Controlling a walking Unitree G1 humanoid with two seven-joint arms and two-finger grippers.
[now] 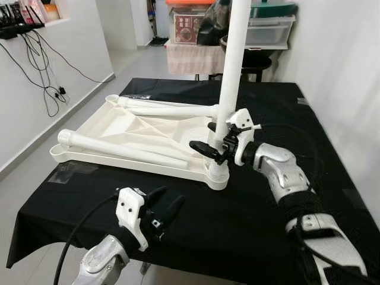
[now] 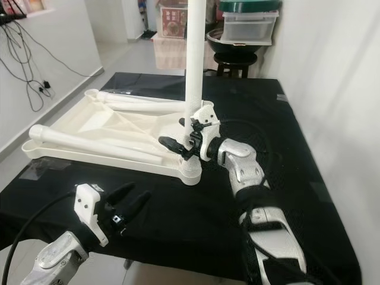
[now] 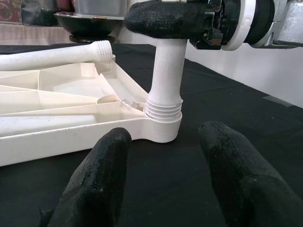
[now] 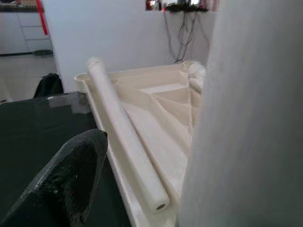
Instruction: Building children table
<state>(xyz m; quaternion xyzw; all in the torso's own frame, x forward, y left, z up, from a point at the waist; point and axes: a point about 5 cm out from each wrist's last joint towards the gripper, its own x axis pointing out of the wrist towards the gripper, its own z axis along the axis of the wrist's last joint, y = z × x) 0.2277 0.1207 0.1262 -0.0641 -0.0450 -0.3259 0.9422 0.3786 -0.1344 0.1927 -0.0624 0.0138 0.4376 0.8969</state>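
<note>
A white children's table top (image 1: 127, 159) lies upside down on the black-clothed table (image 1: 202, 231). One white leg (image 1: 230, 71) stands upright in its near right corner socket (image 3: 162, 124). Three loose legs (image 1: 122, 149) (image 1: 169, 109) lie inside the top. My right gripper (image 1: 203, 136) is open, its fingers straddling the upright leg just above the socket. In the right wrist view a gap shows between one finger (image 4: 66, 179) and the leg (image 4: 246, 118). My left gripper (image 1: 171, 198) is open and empty near the table's front edge, pointing at the socket.
Behind the table stand a dark stool (image 1: 256, 64) and stacked storage boxes (image 1: 270, 29). A white wall (image 1: 344, 71) runs close along the right. Cables (image 1: 50, 95) hang on the left wall, with bare floor (image 1: 24, 178) beside the table.
</note>
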